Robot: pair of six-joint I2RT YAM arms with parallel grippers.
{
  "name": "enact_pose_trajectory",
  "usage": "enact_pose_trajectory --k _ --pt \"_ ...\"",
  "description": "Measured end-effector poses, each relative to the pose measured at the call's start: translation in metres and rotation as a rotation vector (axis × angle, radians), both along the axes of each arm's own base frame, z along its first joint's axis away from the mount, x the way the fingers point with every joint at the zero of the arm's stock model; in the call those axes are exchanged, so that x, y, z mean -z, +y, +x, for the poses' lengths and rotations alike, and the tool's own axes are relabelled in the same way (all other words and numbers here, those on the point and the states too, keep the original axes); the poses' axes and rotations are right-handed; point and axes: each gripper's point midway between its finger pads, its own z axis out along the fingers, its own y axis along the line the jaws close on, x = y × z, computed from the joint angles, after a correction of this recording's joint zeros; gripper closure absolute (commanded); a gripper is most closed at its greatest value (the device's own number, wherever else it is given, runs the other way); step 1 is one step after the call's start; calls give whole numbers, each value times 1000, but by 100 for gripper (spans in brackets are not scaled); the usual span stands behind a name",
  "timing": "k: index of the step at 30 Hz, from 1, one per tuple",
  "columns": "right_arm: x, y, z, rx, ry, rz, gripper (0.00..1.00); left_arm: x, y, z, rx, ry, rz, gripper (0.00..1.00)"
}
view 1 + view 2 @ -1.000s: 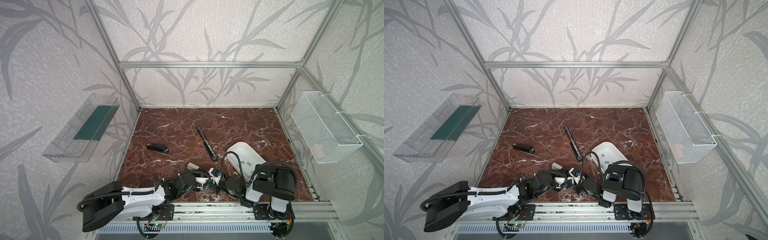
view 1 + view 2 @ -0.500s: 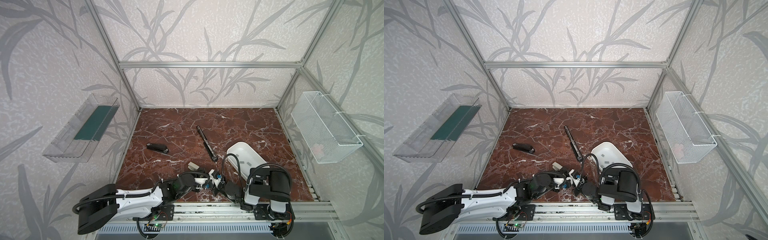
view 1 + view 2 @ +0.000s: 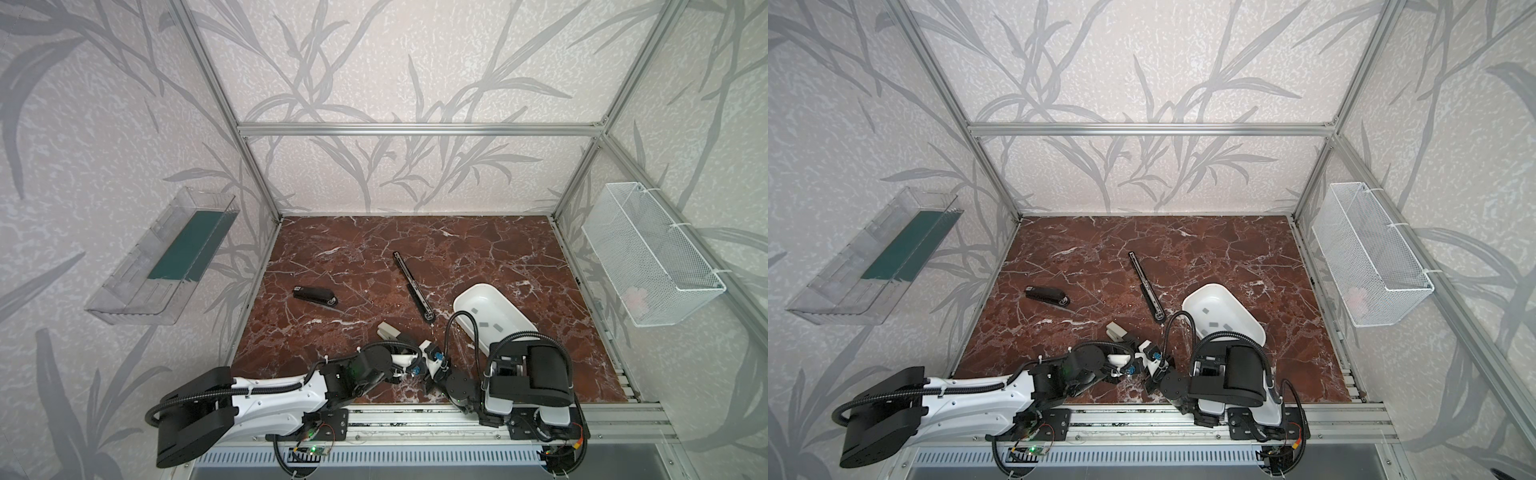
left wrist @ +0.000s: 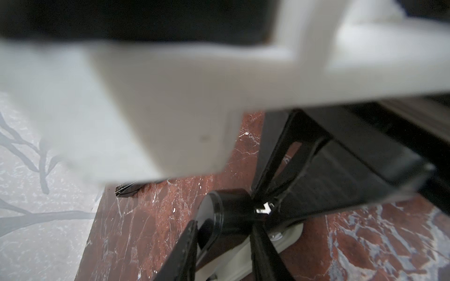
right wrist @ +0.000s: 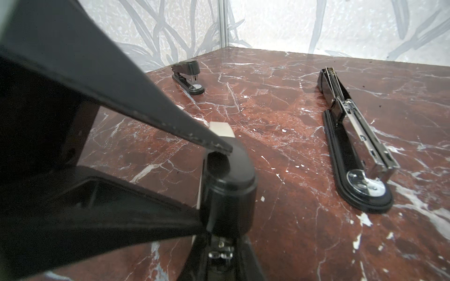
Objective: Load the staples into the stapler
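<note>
Red marble tabletop; staples in white tray look light, thin and brittle, probably best pinched by the long edges; left gripper and right gripper both pressed together.

Soft, even light; left wrist view's foreground apparently defocused.

No text, label, brand, number or sign can be read in any view. The only candidate is a small dark mark on the metal rail of the long black stapler, partway along the rail toward its round-plated end in the right wrist view. It is too small to tell whether it is lettering.
</note>
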Motion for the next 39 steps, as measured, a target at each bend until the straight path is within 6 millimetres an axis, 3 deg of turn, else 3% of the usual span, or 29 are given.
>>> enact_pose_trajectory --k 2,4,7,15,20,26,39 --pt "16 -5 -5 -10 16 -60 100 -25 -2 13 -55 -33 -73 66" --pt "17 -5 -8 -11 19 -56 100 -51 4 30 -136 -77 -141 66" --pt "18 -3 -12 -24 20 -55 100 -67 14 44 -214 -102 -196 66" --pt "18 -3 -14 -27 19 -57 100 -74 25 58 -282 -102 -246 66" --pt "19 -2 -17 -36 19 -62 100 -82 50 81 -386 -115 -294 66" --pt "20 -1 -20 -47 16 -70 100 -83 70 95 -461 -120 -304 66" --pt "21 1 -25 -67 8 -86 100 -60 87 114 -537 -108 -282 67"
